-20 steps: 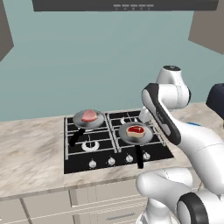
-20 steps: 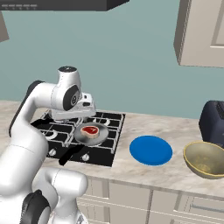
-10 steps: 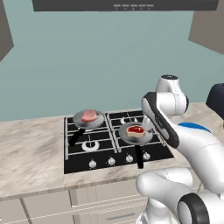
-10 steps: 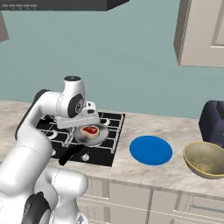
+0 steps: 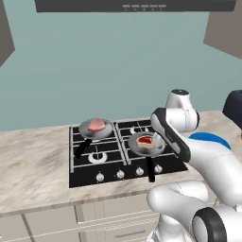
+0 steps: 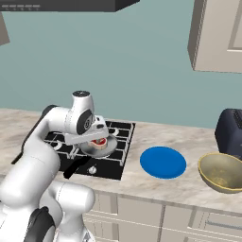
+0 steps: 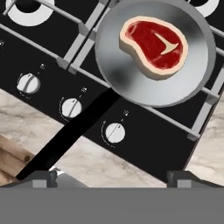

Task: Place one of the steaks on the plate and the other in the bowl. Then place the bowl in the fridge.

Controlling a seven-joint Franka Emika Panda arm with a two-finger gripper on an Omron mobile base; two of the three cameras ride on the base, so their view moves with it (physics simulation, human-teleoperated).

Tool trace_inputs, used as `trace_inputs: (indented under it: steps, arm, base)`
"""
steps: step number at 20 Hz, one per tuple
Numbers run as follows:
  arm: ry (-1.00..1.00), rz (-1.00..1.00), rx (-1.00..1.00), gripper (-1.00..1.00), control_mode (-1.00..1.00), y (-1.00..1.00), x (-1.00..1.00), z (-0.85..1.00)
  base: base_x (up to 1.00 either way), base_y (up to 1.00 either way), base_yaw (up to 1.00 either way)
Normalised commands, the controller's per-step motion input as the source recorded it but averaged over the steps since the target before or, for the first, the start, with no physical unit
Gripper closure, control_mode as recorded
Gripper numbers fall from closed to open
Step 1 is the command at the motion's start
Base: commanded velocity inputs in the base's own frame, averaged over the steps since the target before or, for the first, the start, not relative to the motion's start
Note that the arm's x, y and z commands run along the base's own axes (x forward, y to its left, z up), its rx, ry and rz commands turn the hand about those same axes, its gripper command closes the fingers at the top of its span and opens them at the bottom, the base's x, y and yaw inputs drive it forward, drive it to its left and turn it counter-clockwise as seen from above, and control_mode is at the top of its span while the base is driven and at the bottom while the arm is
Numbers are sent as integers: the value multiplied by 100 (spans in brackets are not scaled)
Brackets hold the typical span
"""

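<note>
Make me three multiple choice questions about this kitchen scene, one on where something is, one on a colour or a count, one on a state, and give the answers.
1. Where does the red steak with the fat rim lie?
A. On the blue plate
B. In a grey frying pan on the stove
C. In the bowl

2. How many frying pans with meat stand on the stove?
A. One
B. Two
C. Three

3. How is the hand?
A. Open, holding nothing
B. Shut on a steak
C. Shut on a pan handle

Answers:
1. B: the red steak lies in the frying pan on the stove, while the plate and bowl hold no meat.
2. B: the other pan carries the pale pink steak.
3. A: the hand has its tips far apart above the stove, nothing between them.
</note>
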Motion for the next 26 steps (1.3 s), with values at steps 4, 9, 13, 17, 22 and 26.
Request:
trace_inputs:
  steps: [4,9,13,17,22,26]
  arm:
    - [0,2,0,-100,-100,0,29,-22]
    - [0,2,0,-100,-100,0,27,-20]
    - [0,0,0,-100,-100,0,26,-17]
    - [0,0,0,-100,-100,0,27,-15]
    - [0,0,0,-100,-100,0,21,-19]
    - [0,0,0,-100,-100,0,21,-22]
  base:
    - [0,0,0]
    - [0,0,0]
    - [0,0,0]
    - [0,0,0]
    - [0,0,0]
    - [0,0,0]
